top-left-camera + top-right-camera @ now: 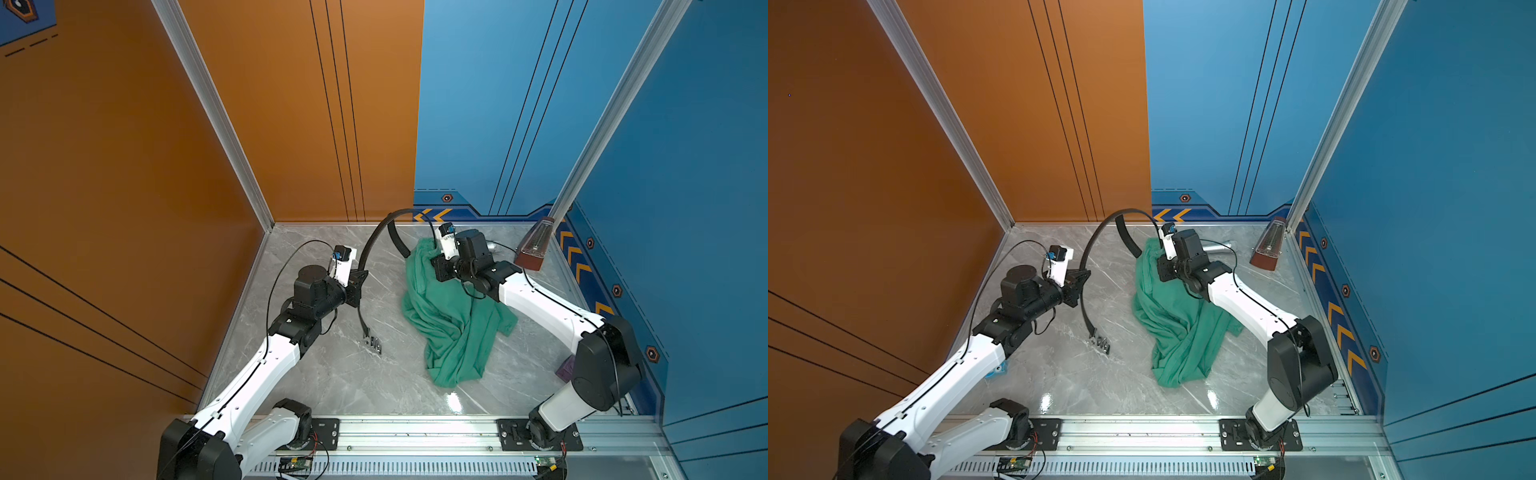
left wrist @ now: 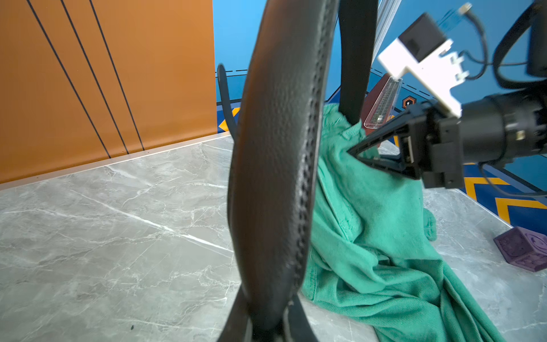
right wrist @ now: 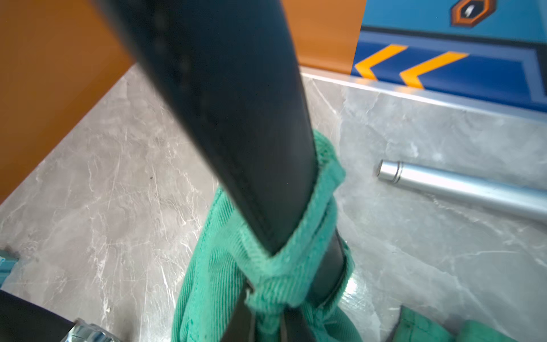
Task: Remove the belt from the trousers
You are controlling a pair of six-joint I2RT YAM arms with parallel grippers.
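**Belt part-way out; the loop could snag**

The left jaws are clamped on the belt (image 1: 398, 237) left of centre in both top views. From there the strap arches up toward the back wall and drops into the trousers (image 1: 449, 328), heaped right of centre on the bench (image 1: 316, 374). The buckle (image 1: 374, 343) hangs down to the marble, below the left jaws in the frame and left of the heap. The right jaws are pressed together on the waistband at the top of the heap, just beside where the strap enters. In the right wrist view the belt runs through a cloth loop (image 3: 296, 245) at mid-frame (how much strap is left inside I cannot tell).

Risks, as I judge them:
- If the right pinch has caught strap as well as cloth, a pull would drag the whole garment across the bench instead of freeing the belt.
- A sideways pull could bunch the loop and jam it.
- The left hold could slip along the smooth strap
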